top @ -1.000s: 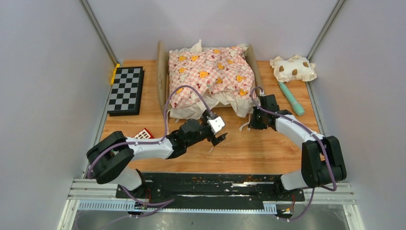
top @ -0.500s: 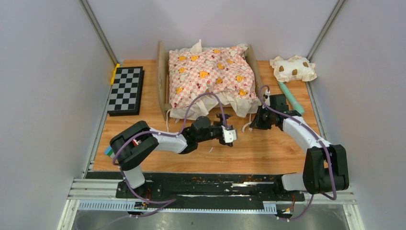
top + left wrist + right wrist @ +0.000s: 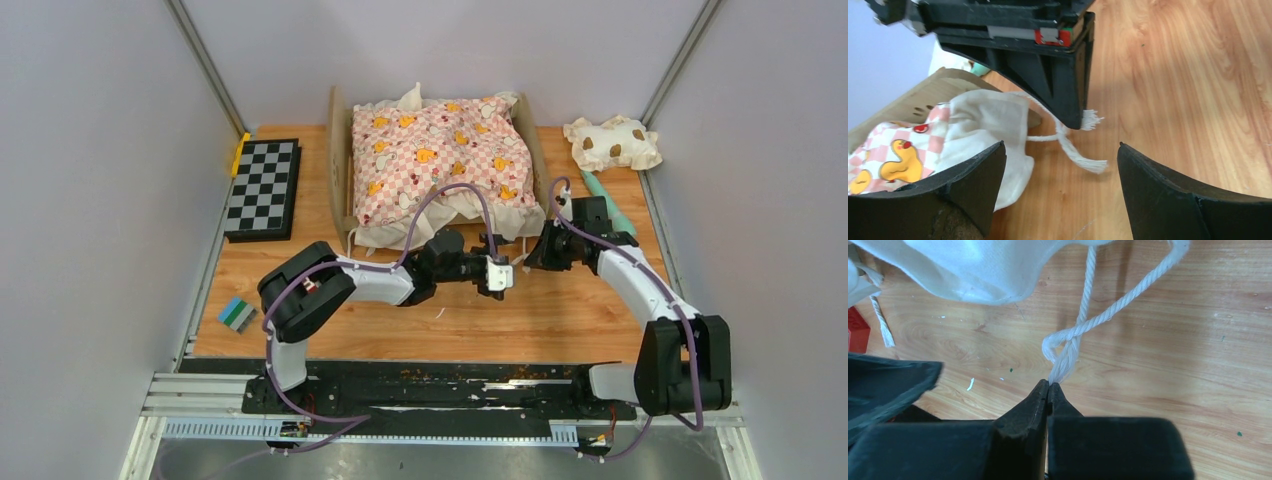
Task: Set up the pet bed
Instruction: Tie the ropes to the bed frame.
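At lower centre of the right wrist view, the right claw [image 3: 1048, 385] was clamped shut on a white cord [image 3: 1083, 325], lifting it off the bench [image 3: 1173, 365], apparently for tying. The left claw [image 3: 1060, 150] stood open, jaws either side of the cord's loose ends, placed to take one. Beyond, the checkered cushion [image 3: 440, 155] lay in the pet bed [image 3: 338, 170], upper centre of the top view. Whether the cord reached the frame was unclear.
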`<state>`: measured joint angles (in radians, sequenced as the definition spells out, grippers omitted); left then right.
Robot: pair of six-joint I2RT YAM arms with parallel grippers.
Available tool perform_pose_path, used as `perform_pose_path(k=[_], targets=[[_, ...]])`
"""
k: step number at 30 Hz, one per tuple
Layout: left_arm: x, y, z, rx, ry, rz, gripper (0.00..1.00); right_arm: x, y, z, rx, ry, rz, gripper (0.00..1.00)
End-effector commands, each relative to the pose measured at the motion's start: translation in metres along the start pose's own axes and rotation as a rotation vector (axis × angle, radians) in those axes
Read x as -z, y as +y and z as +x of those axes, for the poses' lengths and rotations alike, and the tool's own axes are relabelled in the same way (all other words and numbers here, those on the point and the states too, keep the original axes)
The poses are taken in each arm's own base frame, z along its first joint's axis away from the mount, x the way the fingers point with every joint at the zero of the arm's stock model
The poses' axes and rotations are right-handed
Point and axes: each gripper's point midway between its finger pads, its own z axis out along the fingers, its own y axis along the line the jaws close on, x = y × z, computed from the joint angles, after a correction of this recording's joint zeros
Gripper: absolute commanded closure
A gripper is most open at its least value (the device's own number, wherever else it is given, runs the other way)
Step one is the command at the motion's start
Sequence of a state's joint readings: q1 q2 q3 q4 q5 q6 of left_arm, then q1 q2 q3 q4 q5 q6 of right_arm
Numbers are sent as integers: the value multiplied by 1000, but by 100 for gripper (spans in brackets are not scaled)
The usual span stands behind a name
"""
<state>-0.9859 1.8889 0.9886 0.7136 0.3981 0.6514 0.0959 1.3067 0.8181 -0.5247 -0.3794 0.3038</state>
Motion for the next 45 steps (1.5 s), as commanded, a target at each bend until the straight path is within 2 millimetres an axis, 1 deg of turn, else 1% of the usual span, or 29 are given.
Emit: perform_pose_path(k=[1,5,12,14,19,25,31,38,45], targets=[[-8,-4,-10,72,-52,38,13,17,17,-18,41,-66,-64,100],[-15,-3,-6,116,-46,31,14,21,19,-19,41,-71,-83,100],[-26,6,-12,163,-78,10,14,21,20,-18,41,-67,-92,100],[-29,8,-10,170,-70,5,14,22,20,-18,39,-65,-97,100],[-32,8,1,156,-29,-5,21,26,23,-18,41,-74,-109,100],[-32,7,12,146,11,-10,23,30,28,-17,43,-74,-126,100],[-38,10,13,134,2,-19,23,34,29,-15,47,-73,-130,100],[-44,19,14,115,3,-52,23,37,32,-14,50,-72,-140,100],[-50,20,17,106,5,-51,25,39,34,-14,58,-71,-150,100]])
